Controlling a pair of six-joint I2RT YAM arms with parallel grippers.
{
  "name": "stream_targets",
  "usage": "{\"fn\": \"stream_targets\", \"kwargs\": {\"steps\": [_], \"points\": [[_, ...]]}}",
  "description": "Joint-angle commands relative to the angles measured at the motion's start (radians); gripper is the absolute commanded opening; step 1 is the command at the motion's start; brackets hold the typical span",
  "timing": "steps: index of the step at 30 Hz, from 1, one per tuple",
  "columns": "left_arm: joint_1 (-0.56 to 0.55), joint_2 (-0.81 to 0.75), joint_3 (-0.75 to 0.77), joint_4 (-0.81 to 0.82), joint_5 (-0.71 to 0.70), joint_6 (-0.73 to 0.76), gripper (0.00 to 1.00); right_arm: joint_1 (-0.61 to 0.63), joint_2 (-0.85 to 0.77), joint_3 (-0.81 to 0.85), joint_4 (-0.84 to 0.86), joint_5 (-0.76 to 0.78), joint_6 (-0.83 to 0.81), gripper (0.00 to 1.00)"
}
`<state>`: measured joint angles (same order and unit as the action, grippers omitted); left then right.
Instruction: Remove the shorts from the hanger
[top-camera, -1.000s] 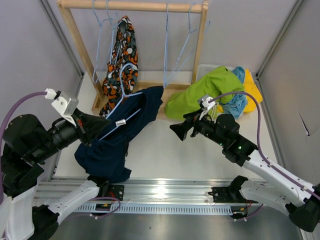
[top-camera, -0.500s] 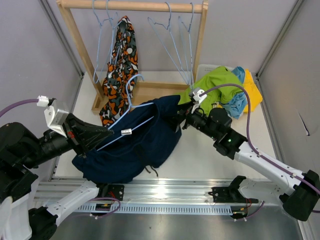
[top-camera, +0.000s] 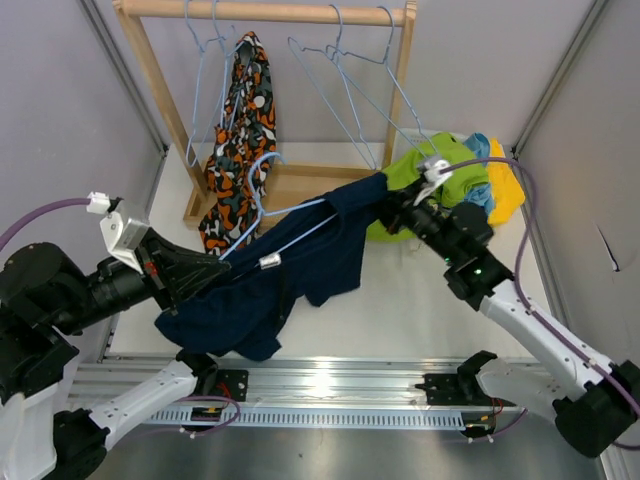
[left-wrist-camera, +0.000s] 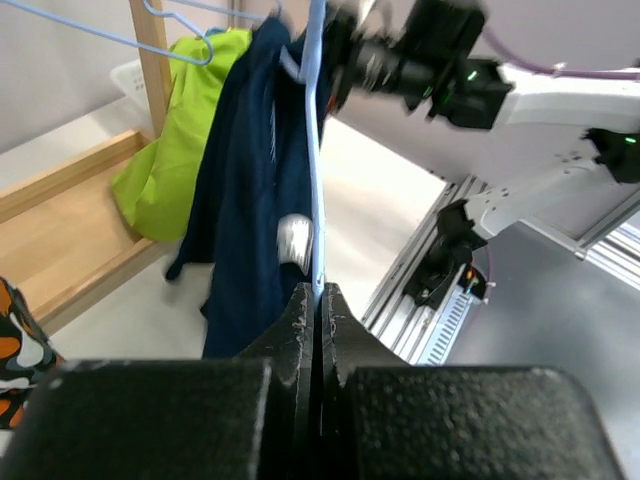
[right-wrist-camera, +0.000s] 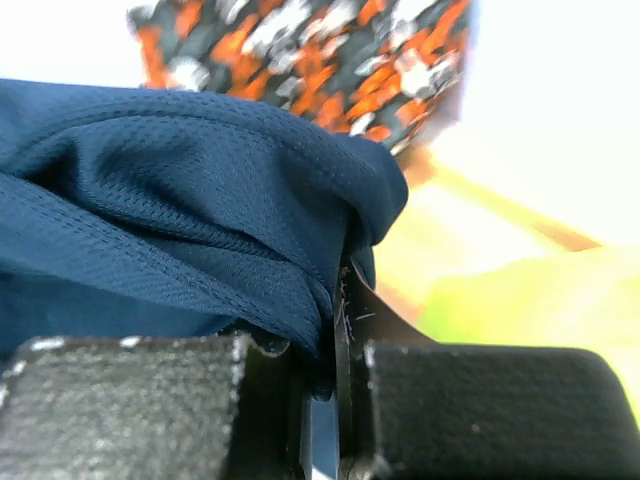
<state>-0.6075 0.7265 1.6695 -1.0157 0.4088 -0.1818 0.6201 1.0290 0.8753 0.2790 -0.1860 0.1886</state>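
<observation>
Jaws on the left are clenched on the thin light blue wire hanger, pinching the wire right where it enters my wrist view. Jaws on the right are clamped on a folded edge of the soft navy shorts, with fabric bunched over the left side of them in that wrist view.

My left arm reaches in from the left side, forearm roughly level and pointing at the middle of the white tabletop. My right arm runs up and leftward from its base, wrist ending just beside the lime green shorts that are heaped with the light blue pair and the yellow pair.

The navy pair is still on the hanger, strung between the two arms in front of the wooden clothes rack. Its loose end droops toward the near edge below my left arm. The orange-black-white patterned shorts hang on the rack, left of the empty hangers.

Compared with half a second ago, the right wrist has gone up and to the right toward the green heap. That has drawn the navy fabric from a wide bundle into a narrower band. A full second ago those right jaws weren't on the shorts at all. The left arm has barely shifted.
</observation>
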Motion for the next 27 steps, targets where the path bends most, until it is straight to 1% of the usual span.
{"fn": "stream_targets", "kwargs": {"steps": [1,3,4,7,9,15,18,20,25,26,27], "points": [[-0.029,-0.004,0.003,0.019,-0.07,0.021,0.0,-0.263,-0.076,0.018,0.037,-0.054,0.072,0.0],[-0.031,0.001,-0.005,0.016,-0.074,0.021,0.0,-0.36,-0.099,0.013,0.035,-0.09,0.115,0.0],[-0.034,0.002,-0.004,0.012,-0.076,0.024,0.0,-0.437,-0.106,0.01,0.034,-0.102,0.123,0.0],[-0.04,0.004,0.007,0.011,-0.091,0.025,0.0,-0.557,-0.11,0.002,0.037,-0.153,0.163,0.0],[-0.041,0.008,0.012,0.005,-0.1,0.025,0.0,-0.595,-0.106,-0.018,0.049,-0.182,0.198,0.0],[-0.057,0.002,0.081,-0.009,-0.18,0.028,0.0,-0.672,-0.089,-0.084,0.071,-0.171,0.244,0.0],[-0.087,0.007,0.122,-0.023,-0.215,0.025,0.0,-0.724,-0.066,-0.094,0.077,-0.201,0.276,0.0],[-0.089,0.011,0.131,-0.027,-0.222,0.027,0.0,-0.744,-0.063,-0.101,0.083,-0.219,0.287,0.0],[-0.089,0.039,0.148,-0.02,-0.222,0.028,0.0,-0.74,-0.087,-0.101,0.052,-0.254,0.291,0.0],[-0.089,0.057,0.153,-0.018,-0.228,0.027,0.0,-0.711,-0.101,-0.099,0.042,-0.266,0.287,0.0],[-0.089,0.068,0.154,-0.012,-0.235,0.028,0.0,-0.685,-0.15,-0.101,0.017,-0.276,0.276,0.0]]}}
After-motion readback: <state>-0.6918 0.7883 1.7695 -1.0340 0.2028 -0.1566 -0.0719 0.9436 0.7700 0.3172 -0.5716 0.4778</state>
